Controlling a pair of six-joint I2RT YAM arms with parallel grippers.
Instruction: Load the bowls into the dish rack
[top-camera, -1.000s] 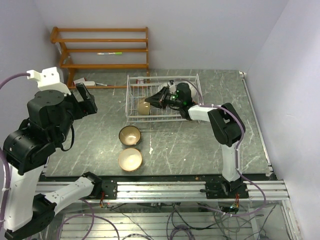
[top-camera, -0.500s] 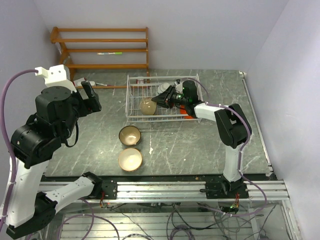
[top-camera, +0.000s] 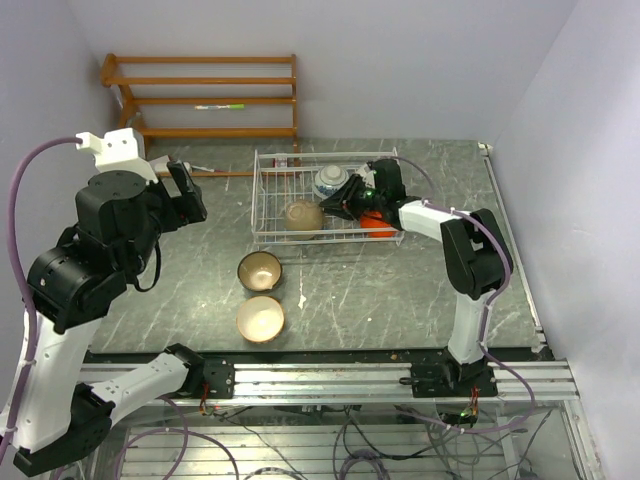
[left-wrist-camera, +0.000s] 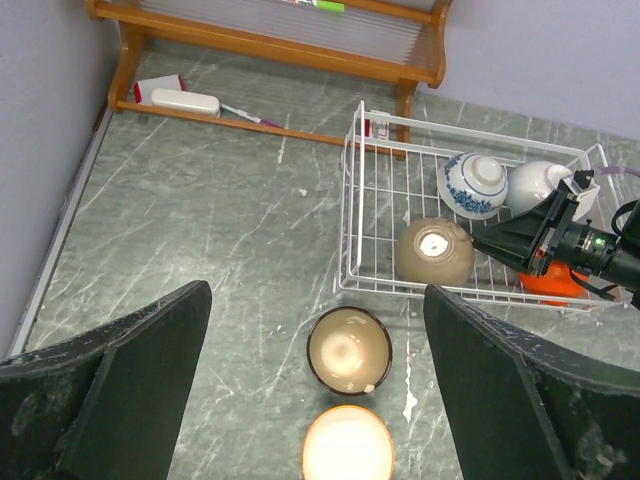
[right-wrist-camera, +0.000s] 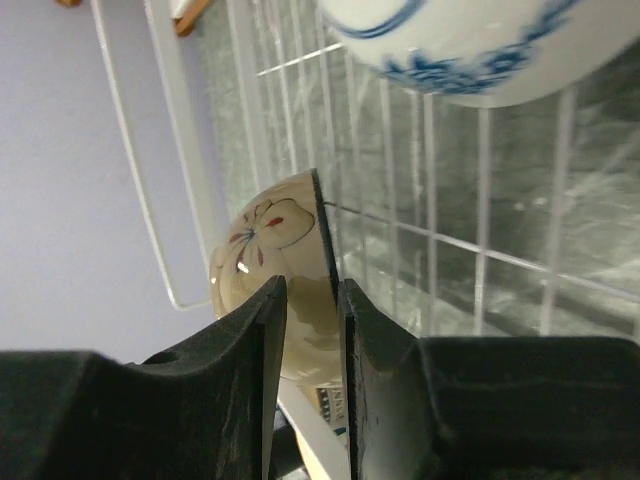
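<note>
The white wire dish rack (top-camera: 258, 200) holds a beige flowered bowl (top-camera: 303, 215) lying mouth-down, a blue-and-white bowl (top-camera: 331, 182), a white bowl (left-wrist-camera: 532, 186) and an orange-red bowl (top-camera: 380, 226). My right gripper (top-camera: 333, 208) lies low inside the rack at the beige bowl's right edge. In the right wrist view its jaws (right-wrist-camera: 312, 288) stand a narrow gap apart, with the beige bowl's (right-wrist-camera: 258, 240) dark rim at their tips. A brown bowl with a tan inside (top-camera: 260, 270) and a pale bowl (top-camera: 260, 318) sit on the table in front of the rack. My left gripper (left-wrist-camera: 315, 292) hangs wide open high above them.
An orange-brown wooden shelf (top-camera: 205, 95) stands against the back wall, with a white box (left-wrist-camera: 185, 101) and a pen lying on the table at its foot. Walls close in on the left, back and right. The table's metal rail runs along the near edge.
The right gripper drew back to the right inside the rack and its jaws parted. The beige bowl shifted slightly right and now lies mouth-down. The left arm barely moved.
</note>
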